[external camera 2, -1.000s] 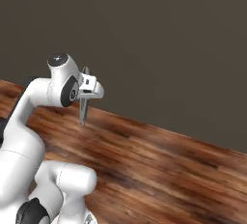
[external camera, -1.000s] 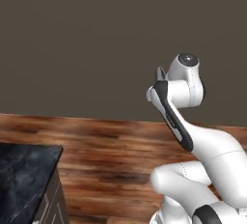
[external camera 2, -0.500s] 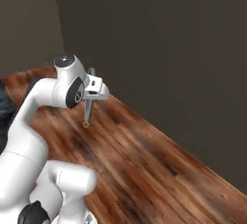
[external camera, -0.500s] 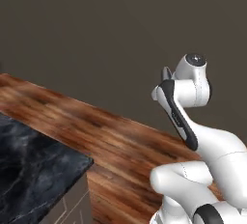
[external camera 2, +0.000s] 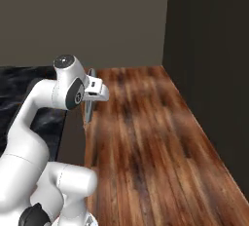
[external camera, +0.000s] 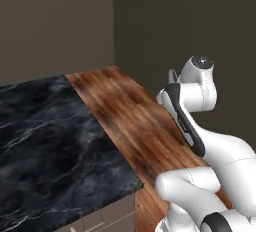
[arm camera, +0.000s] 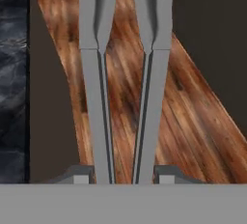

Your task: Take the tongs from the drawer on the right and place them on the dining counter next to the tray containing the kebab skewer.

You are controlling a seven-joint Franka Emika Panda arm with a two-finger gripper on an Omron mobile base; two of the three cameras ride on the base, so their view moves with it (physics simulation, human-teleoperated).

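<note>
1. Black marble with white veins is the biggest thing in sight: the dining counter [external camera: 55,141] spreads across the lower left of the left base view, and its near corner shows bare stone.
2. Wooden floor [external camera 2: 146,137] in reddish-brown planks runs beside the counter toward a corner where two plain dark walls [external camera 2: 209,49] meet.
3. Held up over that floor, the gripper [arm camera: 124,172] is clenched on the tongs [arm camera: 124,73]; its two fingertips [arm camera: 79,174] press on the outside of the two silver-grey arms near their joined end.
4. Long axis: the tongs lie crosswise to the fingers, roughly level, and in the right base view they lie under the hand [external camera 2: 89,110] with one end toward the camera.
5. The relation that matters next, as I judge it: the counter lies to the left of the held tongs, with its brown-grey side between stone and floor. The tongs are well apart from the marble top, so the carry must go leftward and over that edge before any lowering.
</note>
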